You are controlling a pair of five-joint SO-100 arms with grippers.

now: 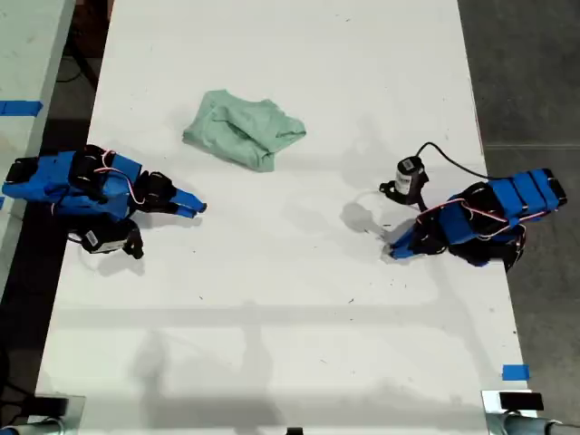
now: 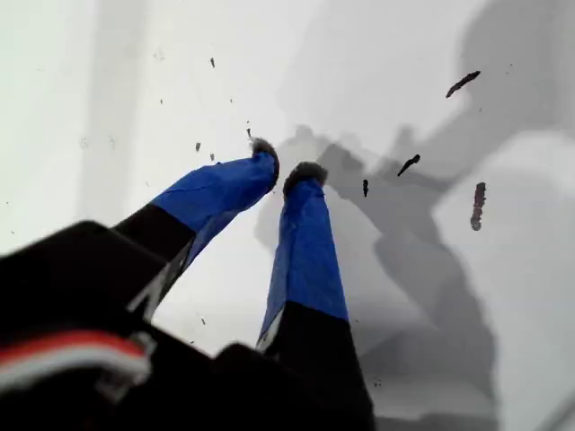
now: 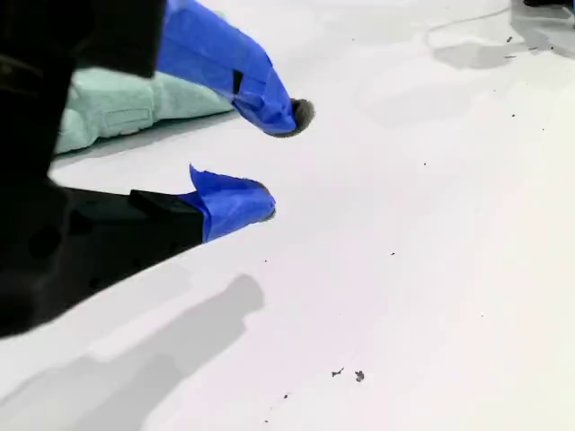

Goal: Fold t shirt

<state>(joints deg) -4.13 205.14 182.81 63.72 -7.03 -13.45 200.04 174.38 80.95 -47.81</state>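
Exterior view, near: both arms rest low on the white counter point(image 1: 272, 299), idle.
First gripper: my first gripper point(image 2: 280, 171) is released a sliver, grasping nothing.
Second gripper: my second gripper point(image 3: 274, 162) is released wide, nothing held; the shirt lies close beyond it.
Far: the t shirt point(image 1: 243, 129) is bunched between the arms, unfolded, untouched.

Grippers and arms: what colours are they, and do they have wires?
Both arms are bright blue with black motor parts and thin red-and-white wires. My first gripper and my second gripper have black fingers wrapped in blue tape. A black cable trails behind one arm.
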